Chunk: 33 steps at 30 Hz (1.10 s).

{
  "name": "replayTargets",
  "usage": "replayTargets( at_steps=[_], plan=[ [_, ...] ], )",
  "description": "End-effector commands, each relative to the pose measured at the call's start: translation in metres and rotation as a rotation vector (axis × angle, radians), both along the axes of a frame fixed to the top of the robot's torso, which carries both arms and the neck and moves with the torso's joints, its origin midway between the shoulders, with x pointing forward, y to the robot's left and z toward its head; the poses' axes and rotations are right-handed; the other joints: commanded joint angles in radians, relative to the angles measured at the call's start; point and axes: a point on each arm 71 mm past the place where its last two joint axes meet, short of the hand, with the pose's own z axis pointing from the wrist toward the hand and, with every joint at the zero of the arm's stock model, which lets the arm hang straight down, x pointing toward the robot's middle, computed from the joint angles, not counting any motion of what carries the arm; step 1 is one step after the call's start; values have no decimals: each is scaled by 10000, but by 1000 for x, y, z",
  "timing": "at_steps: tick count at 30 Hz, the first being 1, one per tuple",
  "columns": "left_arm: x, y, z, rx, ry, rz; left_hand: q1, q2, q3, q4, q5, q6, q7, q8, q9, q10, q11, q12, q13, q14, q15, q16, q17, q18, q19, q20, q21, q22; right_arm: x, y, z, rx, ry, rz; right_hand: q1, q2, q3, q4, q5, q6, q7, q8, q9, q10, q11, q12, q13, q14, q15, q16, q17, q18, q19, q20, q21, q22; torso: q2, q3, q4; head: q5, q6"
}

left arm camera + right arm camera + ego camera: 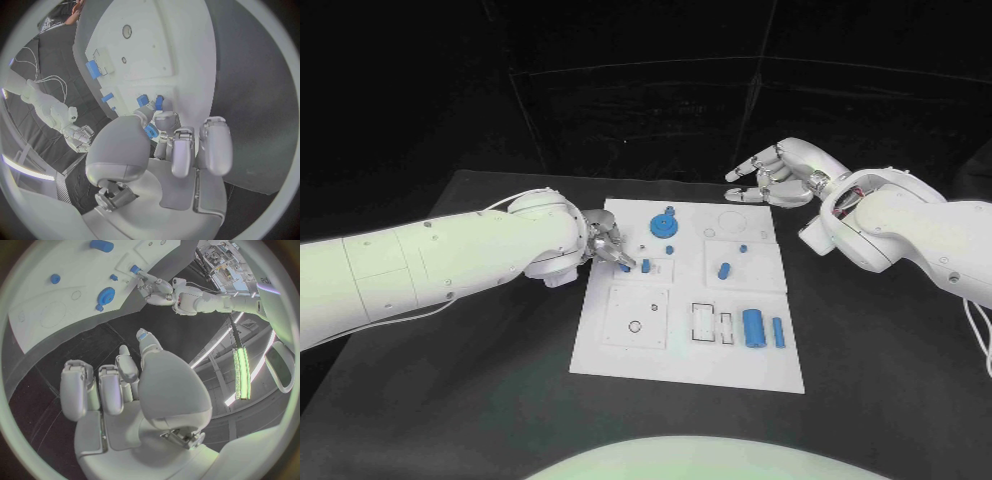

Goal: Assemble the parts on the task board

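The white task board [678, 352] lies mid-table. My left hand [604, 243] reaches over its left edge and pinches a small blue part [150, 131] between thumb and a finger, just above a square plate [651, 268]. Another small blue part [648, 266] stands beside it. A blue gear [664, 222] sits at the board's far side, a blue peg [724, 268] toward the right, and two blue cylinders [753, 326] near the front right. My right hand [776, 176] hangs above the board's far right corner, fingers loosely curled, holding nothing [119, 385].
A square plate with a ring hole [635, 326] and two black rectangular outlines are on the board's near half. Black table [473, 400] surrounds the board. Cables trail from both arms at the table's sides.
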Motion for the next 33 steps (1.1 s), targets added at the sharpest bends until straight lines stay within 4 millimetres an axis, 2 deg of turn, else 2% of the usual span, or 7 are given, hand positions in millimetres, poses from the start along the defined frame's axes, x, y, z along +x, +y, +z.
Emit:
replayTargets(
  at_steps=[1,7,12,16,27,33],
  plan=[
    [-2,-3,-3,126,196,-249,-18,-33,913,-832,19,80,-79,67,6,77,6,34,9,1056,-84,31,2634,-47,66,20,48,191,0,1,1,-1,-33,84,-34,63,-35,-2,62,48,8,56,16,-5,-57,-43,-4,610,-59,-35,587,61,-38,-39,-50,172,6,-3,-8,-3,-3],
    [-2,-5,-3,134,228,-318,-140,-96,927,-801,16,125,-91,109,24,111,2,75,48,1056,-84,31,2634,-52,75,20,63,216,0,1,1,1,-37,83,-34,63,-35,-2,62,48,8,56,16,-5,-57,-43,-4,610,-59,-35,587,61,-38,-39,-50,172,5,-2,-4,-17,-28],
    [-1,-7,-4,169,269,-346,-759,-419,586,-517,17,288,-120,222,66,173,-8,130,87,1056,-90,31,2634,-64,102,17,103,277,-1,1,2,5,-42,79,-35,63,-38,-2,62,51,7,57,16,-16,-57,-61,-20,607,-60,-43,574,64,-45,-39,-59,156,1,1,0,-27,-26],
    [0,-7,-4,208,290,-321,-1127,-553,313,-313,15,370,-152,274,82,212,-34,175,125,1056,-108,31,2634,-71,120,7,129,317,-1,1,2,6,-44,78,-35,63,-38,-2,62,51,7,57,16,-16,-57,-61,-20,607,-60,-43,574,64,-45,-39,-59,156,1,-2,0,-32,-29],
    [3,-5,-4,258,258,-168,-1453,-602,-22,-82,16,436,-184,326,96,234,-65,194,133,1056,-140,31,2634,-78,137,-19,152,359,-1,1,2,10,-54,66,-40,62,-42,1,61,51,7,57,16,-15,-57,-59,-18,606,-60,-45,570,66,-48,-40,-63,148,1,-3,-4,-52,-28],
    [5,-4,-4,250,198,-75,-1816,-594,-382,220,15,474,-179,365,108,239,-61,195,124,1056,-142,31,2634,-80,140,-28,151,369,-1,1,2,11,-57,59,-46,60,-47,4,60,50,8,57,16,-19,-56,-65,-23,605,-59,-48,565,67,-51,-40,-66,143,2,-7,0,-60,-20]
  ],
)
